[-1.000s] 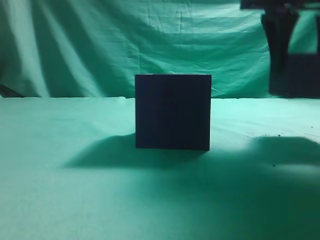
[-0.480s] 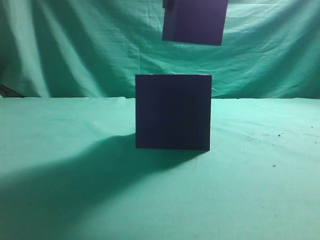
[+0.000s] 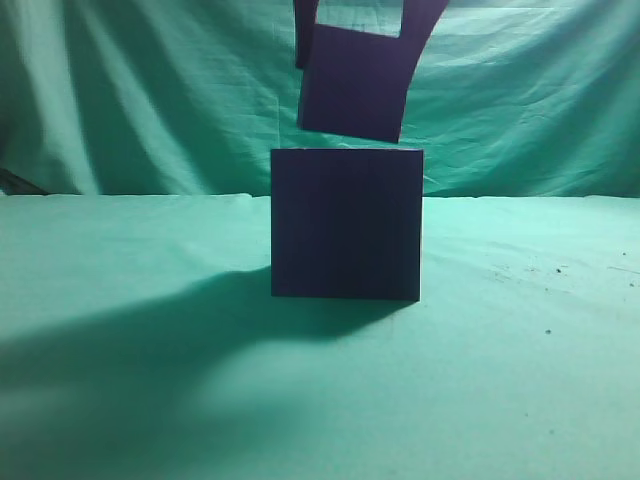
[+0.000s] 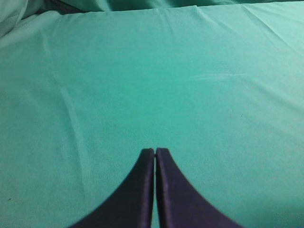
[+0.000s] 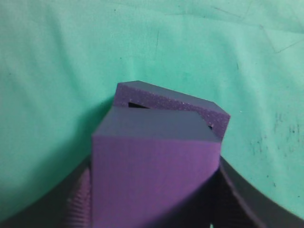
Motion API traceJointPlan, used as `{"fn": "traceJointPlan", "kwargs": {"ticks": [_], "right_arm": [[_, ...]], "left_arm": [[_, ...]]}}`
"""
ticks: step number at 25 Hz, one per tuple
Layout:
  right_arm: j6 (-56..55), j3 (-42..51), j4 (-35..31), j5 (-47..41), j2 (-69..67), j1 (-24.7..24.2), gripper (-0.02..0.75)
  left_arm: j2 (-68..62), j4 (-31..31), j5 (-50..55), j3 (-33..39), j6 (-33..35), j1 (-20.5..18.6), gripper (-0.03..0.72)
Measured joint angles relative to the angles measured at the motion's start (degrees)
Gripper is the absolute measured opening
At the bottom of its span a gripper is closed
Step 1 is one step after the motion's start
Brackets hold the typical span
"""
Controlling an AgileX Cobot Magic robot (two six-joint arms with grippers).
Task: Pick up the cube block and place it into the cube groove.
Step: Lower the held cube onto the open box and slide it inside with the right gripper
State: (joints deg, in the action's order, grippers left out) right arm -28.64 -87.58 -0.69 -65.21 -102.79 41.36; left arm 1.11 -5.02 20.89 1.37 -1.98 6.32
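The cube block (image 3: 355,88) is dark purple and hangs slightly tilted just above the large dark box (image 3: 346,224), a small gap between them. My right gripper (image 3: 355,50) is shut on the cube block, its fingers (image 3: 304,30) clamping the sides from above. In the right wrist view the cube block (image 5: 154,175) fills the jaws and hides most of the cube groove; the box's pale purple rim (image 5: 171,102) shows just beyond it, with dark slivers of the recess. My left gripper (image 4: 155,151) is shut and empty over bare cloth.
A green cloth (image 3: 120,380) covers the table and hangs as a backdrop (image 3: 150,90). The large box stands alone at the centre. Small dark specks (image 3: 545,300) lie on the cloth to the right.
My right gripper has carried the cube block from the far right to above the box, then lowered it and shifted it slightly left, now just over the box top.
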Motion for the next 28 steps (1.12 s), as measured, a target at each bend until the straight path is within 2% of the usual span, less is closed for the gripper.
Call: {"fn": "traceJointPlan", "kwargs": {"ticks": [15,28], "right_arm": [[-0.1,-0.7,-0.4,-1.5,-1.5,0.0,0.429],[-11.3,-0.8,-0.1,-2.8,-1.5,0.0,0.429]], "left_arm": [[0.0,0.0,0.0,0.0,0.0,0.0,0.0],[0.0,0.0,0.0,0.0,0.0,0.0,0.0]]}}
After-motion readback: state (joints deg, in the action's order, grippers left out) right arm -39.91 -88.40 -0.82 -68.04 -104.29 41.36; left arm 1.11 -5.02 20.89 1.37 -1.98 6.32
